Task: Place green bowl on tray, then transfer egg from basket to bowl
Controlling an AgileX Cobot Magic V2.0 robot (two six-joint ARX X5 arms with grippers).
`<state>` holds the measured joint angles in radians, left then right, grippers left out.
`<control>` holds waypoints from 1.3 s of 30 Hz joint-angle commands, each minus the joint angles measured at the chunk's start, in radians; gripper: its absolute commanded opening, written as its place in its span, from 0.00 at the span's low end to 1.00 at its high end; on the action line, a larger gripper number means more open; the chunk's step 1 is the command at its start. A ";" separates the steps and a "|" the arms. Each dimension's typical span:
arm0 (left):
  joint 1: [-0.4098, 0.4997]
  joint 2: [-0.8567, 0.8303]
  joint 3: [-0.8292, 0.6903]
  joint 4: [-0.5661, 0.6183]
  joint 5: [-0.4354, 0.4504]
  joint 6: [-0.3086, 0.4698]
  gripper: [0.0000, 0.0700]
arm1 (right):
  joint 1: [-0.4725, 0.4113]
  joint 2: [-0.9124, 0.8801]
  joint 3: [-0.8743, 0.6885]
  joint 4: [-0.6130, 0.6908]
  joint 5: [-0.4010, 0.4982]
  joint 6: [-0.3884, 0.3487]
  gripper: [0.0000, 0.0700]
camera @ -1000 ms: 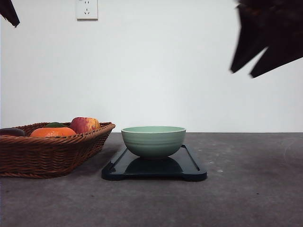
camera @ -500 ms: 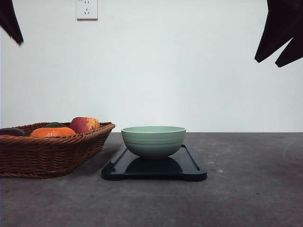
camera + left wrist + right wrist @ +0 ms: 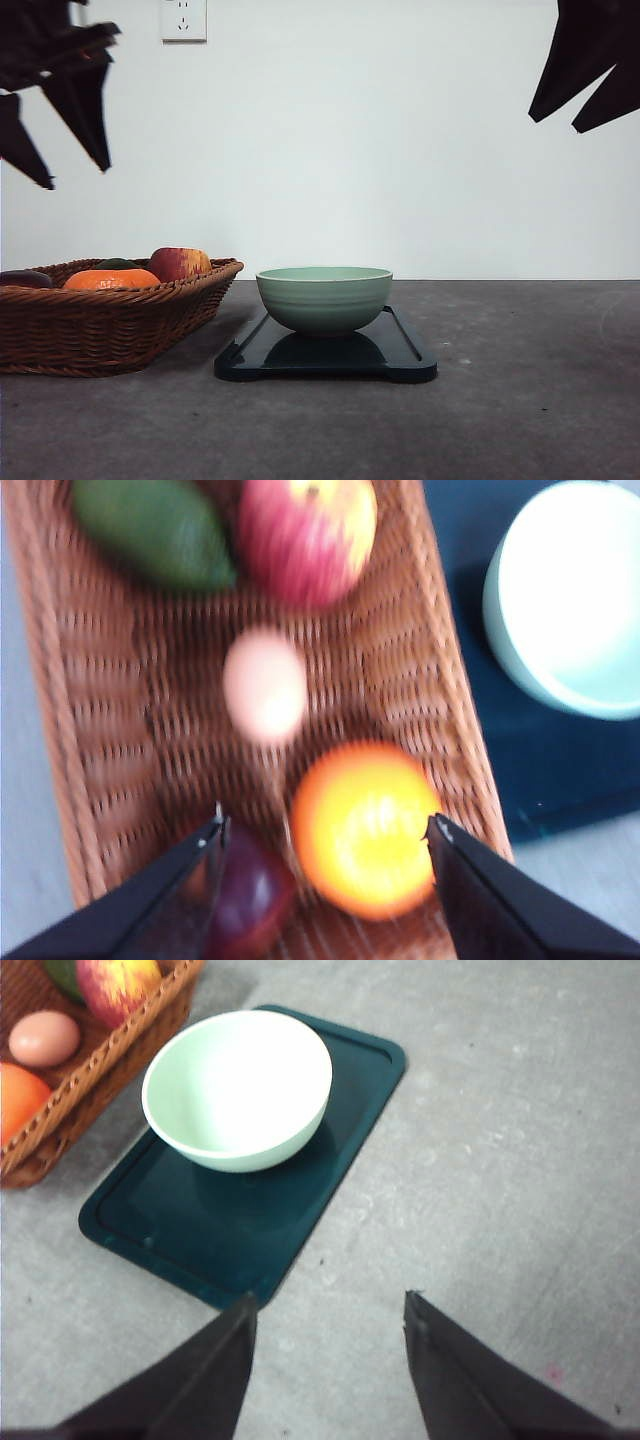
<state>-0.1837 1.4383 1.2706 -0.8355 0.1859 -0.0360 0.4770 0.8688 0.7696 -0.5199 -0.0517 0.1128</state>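
The brown wicker basket sits on the tabletop beside the dark tray, which carries the ridged sage-green bowl. A pale egg lies in the basket among fruit; both the left end effector above it and the right end effector are spread, empty

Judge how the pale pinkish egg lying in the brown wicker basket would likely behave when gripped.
The pale pinkish egg looks smooth and rounded, so it may slip between hard fingers. It lies loose on the brown wicker basket floor, apart from the fruit, so a nudge could roll it. If real, the shell would probably crack under firm squeezing.
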 commanded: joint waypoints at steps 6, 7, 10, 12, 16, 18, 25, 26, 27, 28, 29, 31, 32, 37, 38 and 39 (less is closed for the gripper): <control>-0.035 0.152 0.116 0.009 -0.038 0.050 0.63 | 0.006 0.005 0.004 0.013 0.001 0.019 0.42; -0.040 0.169 0.122 0.017 -0.049 0.051 0.63 | 0.006 0.005 0.004 0.013 0.001 0.019 0.42; -0.047 0.205 0.125 0.049 -0.078 0.050 0.63 | 0.006 0.005 0.004 0.013 0.001 0.019 0.42; -0.049 0.227 0.125 0.066 -0.082 0.045 0.63 | 0.006 0.005 0.004 0.014 0.001 0.019 0.42; -0.052 0.271 0.125 0.086 -0.096 0.033 0.63 | 0.006 0.005 0.004 0.017 0.002 0.019 0.42; -0.052 0.291 0.125 0.101 -0.107 0.023 0.63 | 0.006 0.005 0.004 0.019 0.002 0.019 0.42; -0.052 0.353 0.125 0.141 -0.114 0.020 0.63 | 0.006 0.005 0.004 0.041 0.004 0.019 0.42; -0.052 0.362 0.125 0.142 -0.116 0.020 0.63 | 0.006 0.005 0.004 0.049 0.003 0.019 0.42; -0.052 0.370 0.125 0.144 -0.118 0.020 0.63 | 0.006 0.005 0.004 0.055 0.003 0.019 0.42; -0.052 0.377 0.125 0.145 -0.120 0.020 0.63 | 0.006 0.005 0.004 0.060 0.003 0.019 0.42; -0.052 0.384 0.125 0.146 -0.120 0.020 0.63 | 0.006 0.005 0.004 0.062 0.003 0.019 0.42; -0.052 0.400 0.125 0.148 -0.120 0.020 0.63 | 0.006 0.005 0.004 0.063 0.003 0.019 0.42; -0.052 0.409 0.125 0.148 -0.120 0.020 0.63 | 0.006 0.005 0.004 0.063 0.003 0.019 0.42; -0.052 0.451 0.125 0.148 -0.121 0.020 0.63 | 0.006 0.005 0.004 0.063 0.003 0.019 0.42; -0.052 0.456 0.125 0.149 -0.121 0.020 0.63 | 0.006 0.005 0.004 0.063 0.003 0.019 0.42; -0.052 0.460 0.125 0.151 -0.121 0.020 0.63 | 0.006 0.005 0.004 0.063 0.003 0.020 0.42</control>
<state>-0.2321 1.8767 1.3716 -0.6969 0.0713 -0.0126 0.4770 0.8688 0.7696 -0.4665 -0.0508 0.1210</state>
